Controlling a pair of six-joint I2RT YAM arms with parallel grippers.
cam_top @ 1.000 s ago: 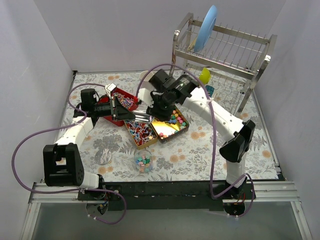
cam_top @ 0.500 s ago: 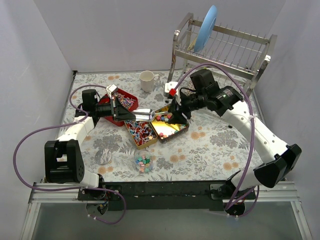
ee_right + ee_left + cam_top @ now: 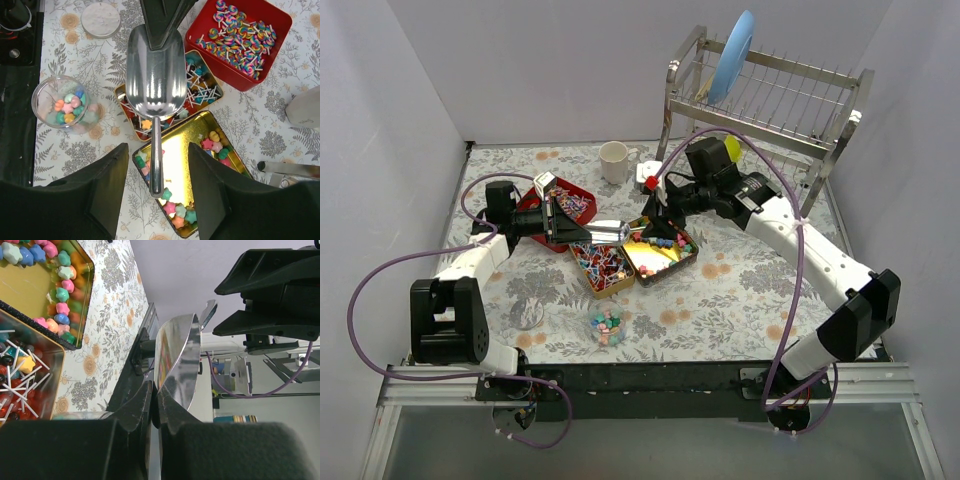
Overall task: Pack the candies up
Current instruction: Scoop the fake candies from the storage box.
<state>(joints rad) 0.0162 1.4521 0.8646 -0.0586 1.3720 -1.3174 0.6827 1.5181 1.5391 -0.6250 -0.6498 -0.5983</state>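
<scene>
The candies (image 3: 177,209) lie in the gold tray (image 3: 186,152), a few in the jar (image 3: 65,102), the scoop (image 3: 155,75) above them pinched at its wide end by the left gripper (image 3: 156,400) — the right gripper (image 3: 157,146), spread astride the handle (image 3: 156,167), should close squarely before the left releases.

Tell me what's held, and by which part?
The left gripper pinches the scoop by its bowl end; the right gripper is open, holding nothing.

Pastel star candies (image 3: 176,209) in gold tin (image 3: 176,150); striped candies (image 3: 241,30) in red tray (image 3: 281,16).
</scene>
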